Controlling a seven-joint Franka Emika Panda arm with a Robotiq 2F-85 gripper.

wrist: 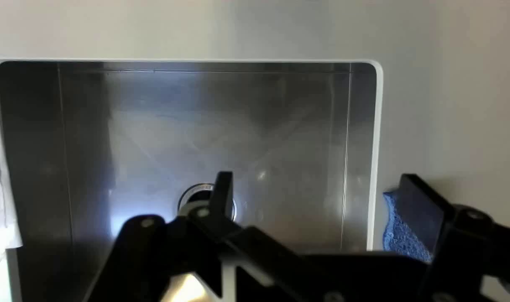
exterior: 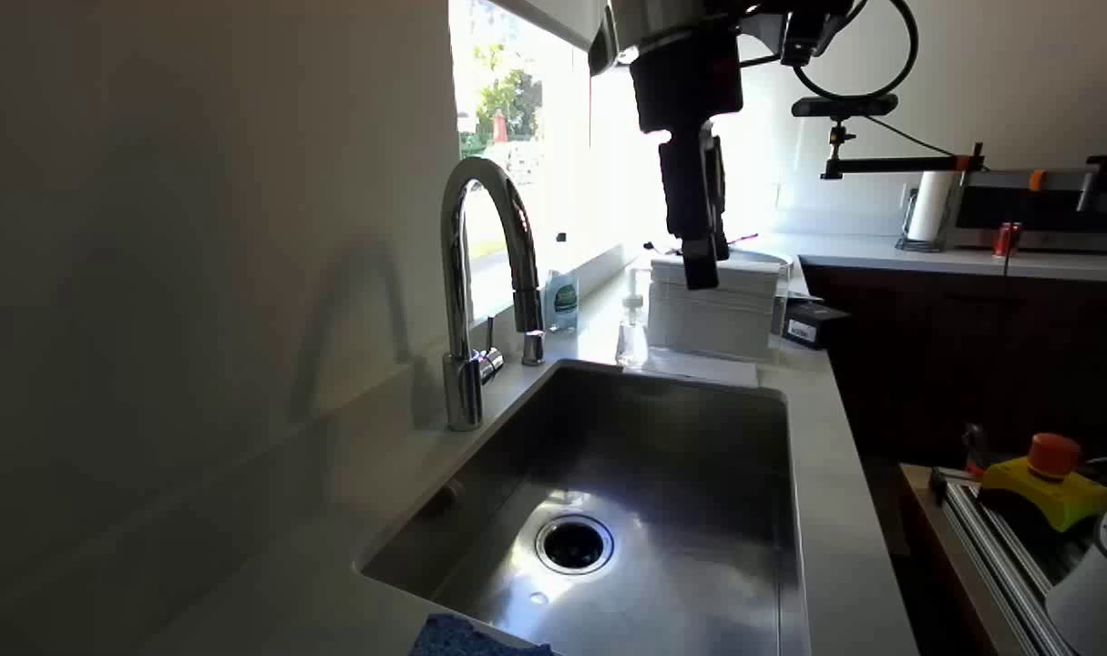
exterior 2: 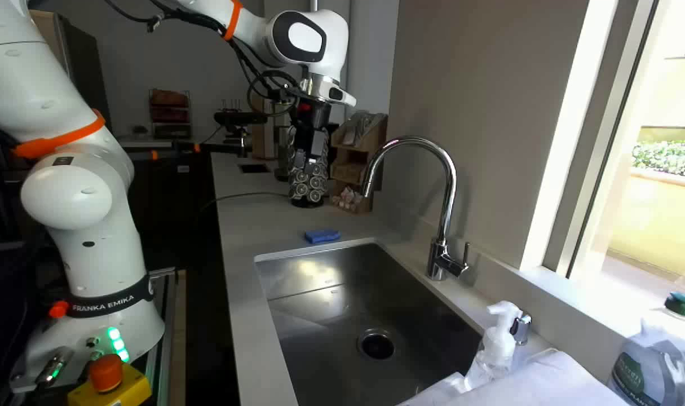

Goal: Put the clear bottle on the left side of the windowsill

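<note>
A clear bottle with a white pump (exterior: pixel 633 344) stands upright on the counter at the sink's window-side corner, beside white cloth. It also shows in an exterior view (exterior 2: pixel 491 355). A second see-through bottle with a green label (exterior: pixel 562 301) stands close to the windowsill (exterior 2: pixel 579 301); its green cap shows in an exterior view (exterior 2: pixel 681 304). I cannot tell which bottle the task means. My gripper (wrist: pixel 317 180) is open and empty, pointing down high above the sink, apart from both bottles. Neither bottle is in the wrist view. The gripper also shows in both exterior views (exterior: pixel 703 260) (exterior 2: pixel 309 158).
The steel sink (exterior 2: pixel 314 293) has a tall curved faucet (exterior 2: pixel 446 192) beside it. A blue sponge (exterior 2: pixel 322 235) lies at the sink's end. White folded cloth (exterior 2: pixel 545 378) and a small black box (exterior: pixel 815 323) are on the counter. A wooden shelf (exterior 2: pixel 358 163) stands behind.
</note>
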